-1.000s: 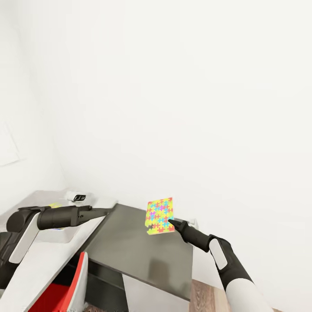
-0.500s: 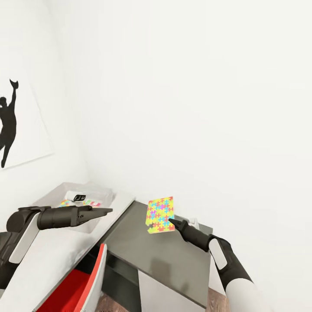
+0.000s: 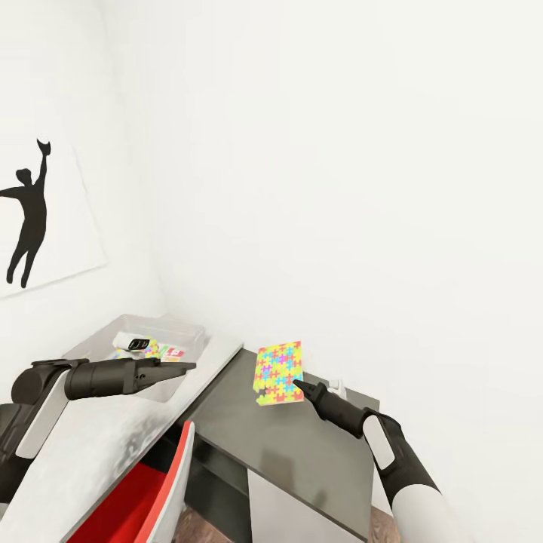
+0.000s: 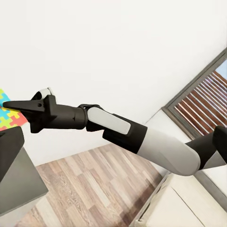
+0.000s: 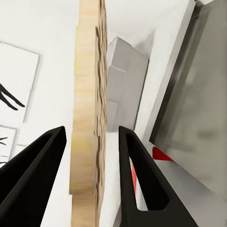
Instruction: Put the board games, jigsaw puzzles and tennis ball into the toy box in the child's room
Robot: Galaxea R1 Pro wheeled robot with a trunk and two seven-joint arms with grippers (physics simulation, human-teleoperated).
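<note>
- The jigsaw puzzle is hanging upright in the right claw, out over the dark cabinet top, at about 3 o'clock from the toy box. It's well apart from the box.
- In the right wrist view the puzzle is sitting edge-on between the two fingers, and I can see gaps on both sides. So it's looking like a thin pinch near one edge. I can't tell how firm that hold is.
- My worry is that the flat box could pivot or slip out mid-swing and land on the cabinet or the floor.
- Second worry: coming in on edge, it could catch the toy box's flared rim and tip out onto the tabletop.
- The left claw is hovering empty with fingers spread wide open, just at the box's near edge. It's kind of sitting in the delivery path, so a bump is possible.
- Compared with a second back, the whole view is swinging left: the wall print is now showing and the toy box with its colourful contents is sliding into sight. The puzzle is staying put in the claw.
</note>
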